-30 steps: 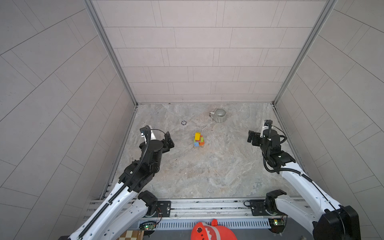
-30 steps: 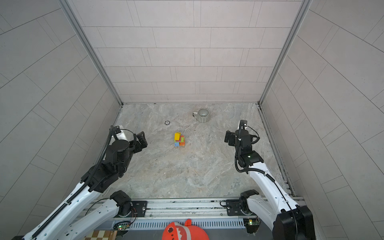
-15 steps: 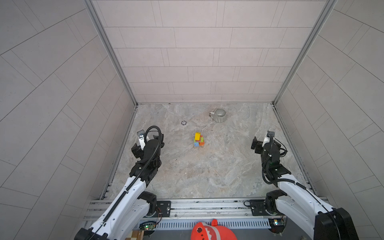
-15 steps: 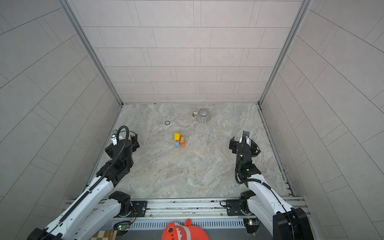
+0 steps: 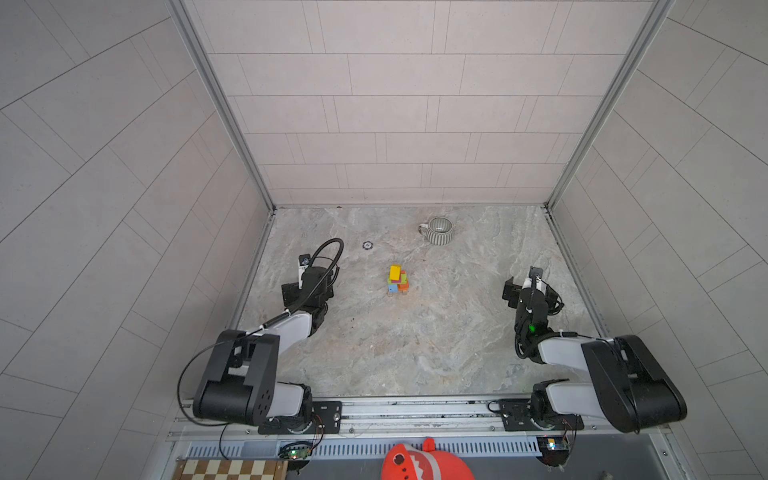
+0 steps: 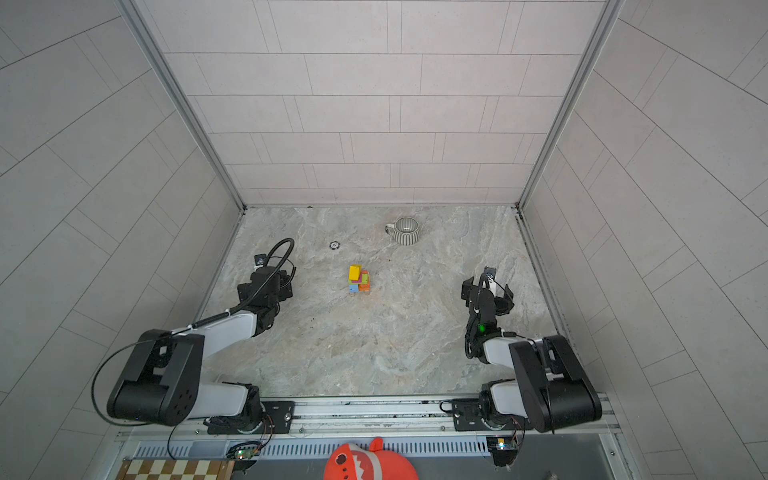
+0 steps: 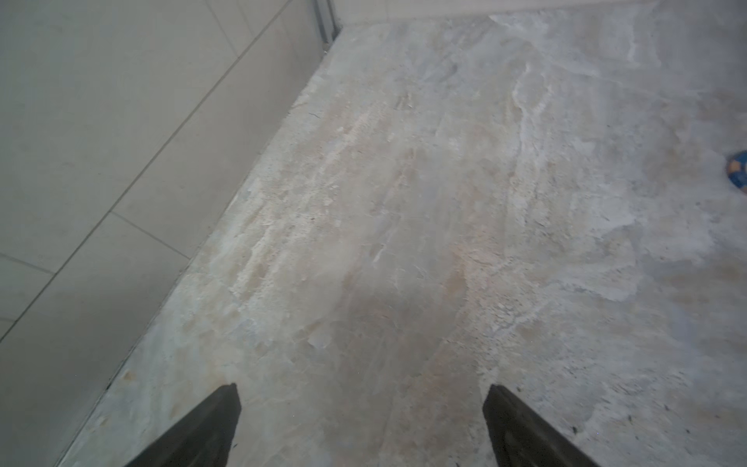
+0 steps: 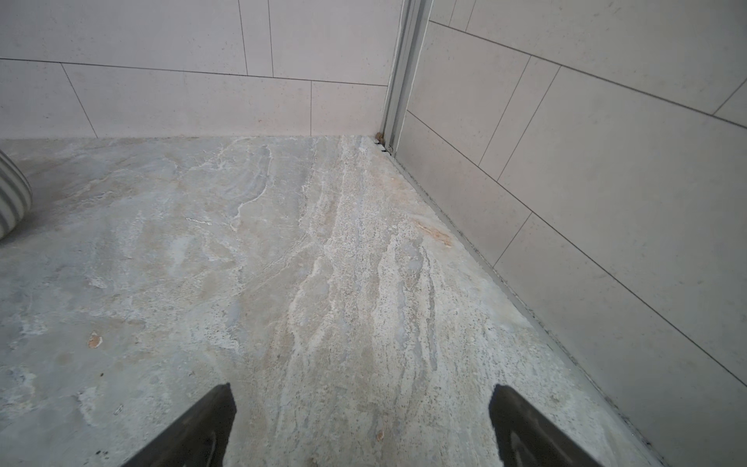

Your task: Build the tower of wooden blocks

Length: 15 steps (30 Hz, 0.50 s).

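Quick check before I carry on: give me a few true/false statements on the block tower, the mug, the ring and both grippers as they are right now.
1. The left gripper and the right gripper are both open and empty. True.
2. A yellow block tops the wood block tower. True.
3. The mug lies on its side. False: it stands upright, mouth up.
4. The ring sits inside the mug. False: it lies on the table, apart from the mug.
5. The right gripper touches the tower. False: it is off to the side, apart from it.
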Each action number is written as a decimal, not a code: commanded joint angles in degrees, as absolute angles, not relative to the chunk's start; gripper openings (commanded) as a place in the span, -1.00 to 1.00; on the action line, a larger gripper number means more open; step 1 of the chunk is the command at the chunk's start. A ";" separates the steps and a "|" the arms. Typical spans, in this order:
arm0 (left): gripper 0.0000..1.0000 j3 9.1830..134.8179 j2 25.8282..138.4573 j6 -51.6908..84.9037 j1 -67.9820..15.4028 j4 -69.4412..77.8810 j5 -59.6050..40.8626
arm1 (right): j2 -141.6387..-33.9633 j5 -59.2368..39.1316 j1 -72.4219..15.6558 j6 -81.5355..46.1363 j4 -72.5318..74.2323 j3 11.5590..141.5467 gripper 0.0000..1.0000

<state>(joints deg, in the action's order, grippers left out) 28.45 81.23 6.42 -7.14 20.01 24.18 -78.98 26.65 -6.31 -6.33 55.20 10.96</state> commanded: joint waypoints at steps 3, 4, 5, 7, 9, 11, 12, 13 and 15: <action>1.00 33.12 86.10 0.63 -6.42 27.70 16.06 | -87.82 25.21 -5.09 -2.98 76.64 9.21 0.99; 1.00 33.22 86.47 -0.57 -6.28 28.79 16.19 | -86.86 24.36 -4.99 -3.06 74.39 9.41 0.99; 1.00 32.95 86.24 -0.75 -6.28 29.13 17.07 | -86.22 23.94 -4.94 -3.24 72.55 10.00 0.99; 1.00 31.53 86.54 0.95 -4.98 31.65 17.00 | -86.66 21.87 -4.65 -3.26 72.19 10.39 0.99; 1.00 29.27 87.09 1.84 -3.84 35.93 15.64 | -89.01 19.81 -4.66 -2.93 75.79 9.64 0.99; 1.00 26.99 87.15 1.77 -3.49 39.48 14.81 | -93.31 19.05 -5.12 -1.66 81.84 8.35 0.99; 1.00 25.75 87.79 1.34 -3.62 41.99 14.94 | -93.10 17.79 -5.36 -0.79 80.43 9.37 0.99; 1.00 24.59 88.31 1.00 -3.69 45.08 14.14 | -93.14 16.21 -5.36 0.18 80.26 9.54 0.99; 1.00 23.33 88.96 -0.01 -3.67 48.34 12.06 | -94.25 16.38 -5.35 0.18 81.40 9.95 0.99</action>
<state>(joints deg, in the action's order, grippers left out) 25.28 87.77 1.43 -3.66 39.31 15.25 -93.56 18.79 -4.99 -2.13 76.73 9.78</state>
